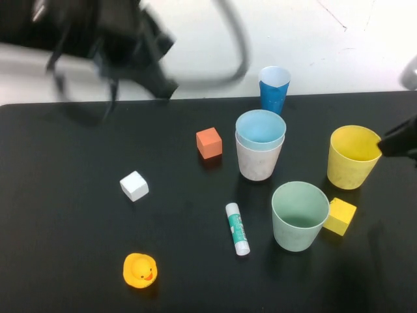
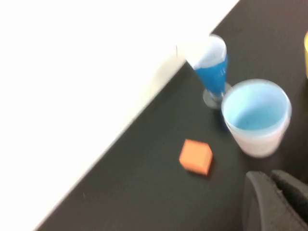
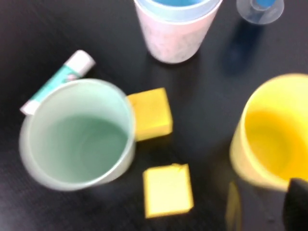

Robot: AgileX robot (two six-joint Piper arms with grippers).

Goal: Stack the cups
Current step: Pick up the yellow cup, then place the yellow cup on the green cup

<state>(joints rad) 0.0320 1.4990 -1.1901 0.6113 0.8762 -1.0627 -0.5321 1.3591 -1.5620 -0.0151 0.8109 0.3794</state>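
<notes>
yellow cup (image 1: 352, 156) | right hand (image 1: 399, 141) at rim | left hand (image 1: 140, 62) raised far-left

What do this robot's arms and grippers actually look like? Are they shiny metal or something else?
Not shiny: both look matte black. The left gripper, blurred above the table's far left, is a bulky black block with thin dark cables and one thick grey hose looping away. Its wrist camera catches rounded dark grey finger pads. Only a black tip of the right gripper shows at the right edge. No markings visible.
</notes>
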